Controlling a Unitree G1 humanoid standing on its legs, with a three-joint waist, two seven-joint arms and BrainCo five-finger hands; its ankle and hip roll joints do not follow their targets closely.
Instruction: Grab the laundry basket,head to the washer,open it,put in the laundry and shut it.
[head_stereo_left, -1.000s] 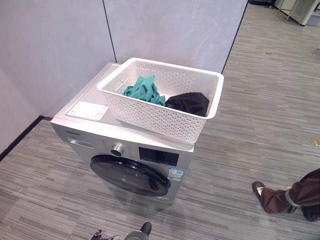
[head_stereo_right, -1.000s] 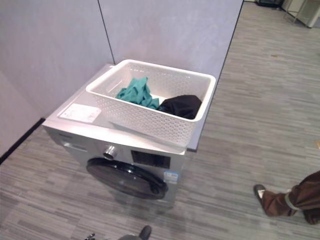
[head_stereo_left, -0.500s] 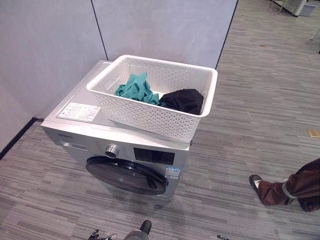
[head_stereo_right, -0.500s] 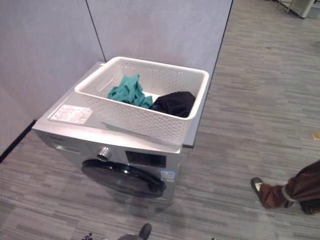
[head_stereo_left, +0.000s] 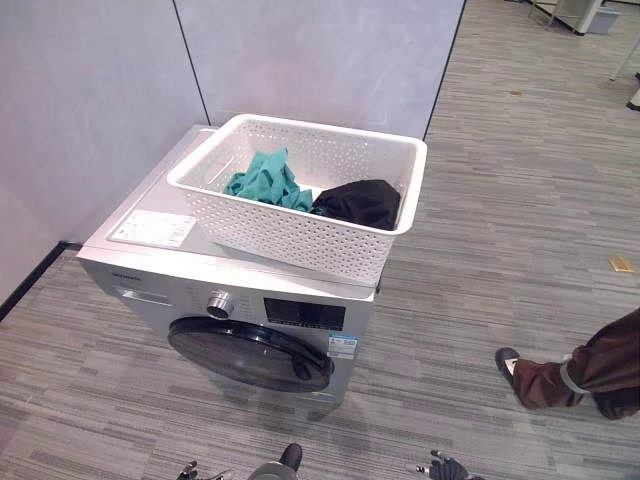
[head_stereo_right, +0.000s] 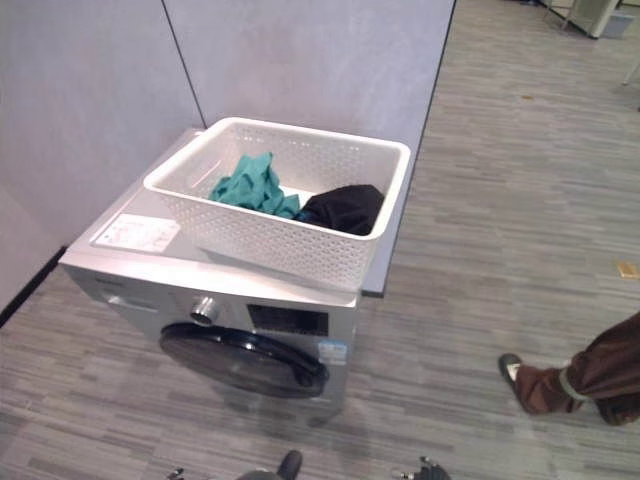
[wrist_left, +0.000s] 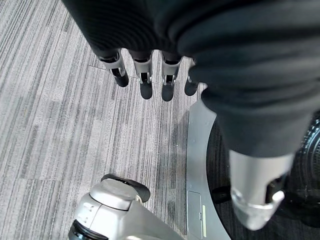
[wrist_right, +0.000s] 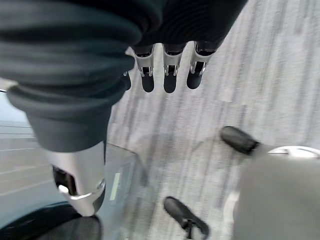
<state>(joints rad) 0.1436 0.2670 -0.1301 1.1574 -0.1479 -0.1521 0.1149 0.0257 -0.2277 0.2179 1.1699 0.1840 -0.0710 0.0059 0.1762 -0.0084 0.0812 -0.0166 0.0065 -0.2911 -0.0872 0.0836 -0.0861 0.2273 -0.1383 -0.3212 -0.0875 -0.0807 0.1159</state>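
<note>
White perforated plastic laundry basket (head_stereo_left: 300, 205) sits on the flat top of the silver front-loading washer (head_stereo_left: 180, 270), toward its right side, the basket's right end overhanging the washer's right edge. Basket is rectangular with rounded corners and a rolled rim; its long axis runs roughly left to right across the washer top, skewed slightly so the right end points toward the washer's front edge. Inside it lie a crumpled teal garment (head_stereo_left: 265, 178) at the left-centre and a bunched black garment (head_stereo_left: 360, 202) at the right, the two touching. Washer's round dark glass door (head_stereo_left: 250, 352) is closed, facing the robot; a metal control knob (head_stereo_left: 219, 302) and dark display panel (head_stereo_left: 304, 313) sit above it, and a white label sheet (head_stereo_left: 153, 228) lies flat on the top just left of the basket. Floor (head_stereo_left: 500, 250) is grey striped plank-pattern. A person's leg (head_stereo_left: 580, 375) in brown trousers shows at the right, well apart from the washer. Left hand (wrist_left: 150, 75) hangs over the floor beside the washer's lower front, fingers straight and relaxed, holding nothing. Right hand (wrist_right: 167, 70) likewise hangs over the floor, fingers extended, empty.
</note>
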